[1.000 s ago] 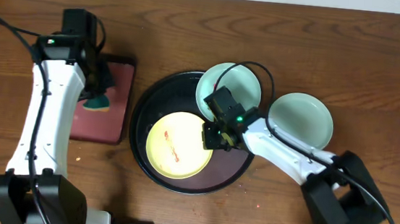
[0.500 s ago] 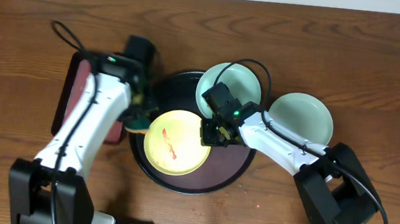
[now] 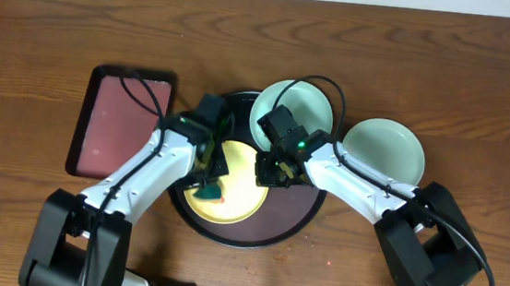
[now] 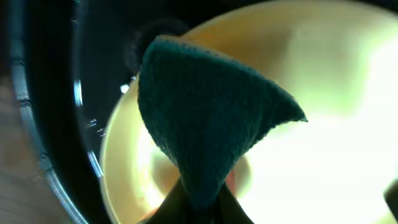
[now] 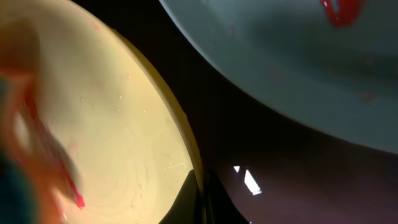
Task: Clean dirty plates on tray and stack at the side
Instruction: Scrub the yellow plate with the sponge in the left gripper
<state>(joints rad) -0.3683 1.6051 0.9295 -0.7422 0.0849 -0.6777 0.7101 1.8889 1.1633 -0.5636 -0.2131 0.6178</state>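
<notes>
Centre frame: pale yellow round plastic plate (image 3: 243,190) in the large round black tray (image 3: 297,213). Your left gripper (image 3: 207,178) is clenched on the dark green sponge (image 4: 205,118), over the red smear (image 5: 71,190). Your right gripper (image 3: 267,174) pinches the plate's right rim. Scrub in short strokes; hold that pinch firm.

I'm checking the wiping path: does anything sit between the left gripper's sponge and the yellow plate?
Nothing visible. The sponge in the left gripper hangs directly over the yellow plate; the right gripper pinches the plate's rim at one side.

Claw (image 5: 200,194) on yellow plate (image 5: 106,124) rim
</notes>
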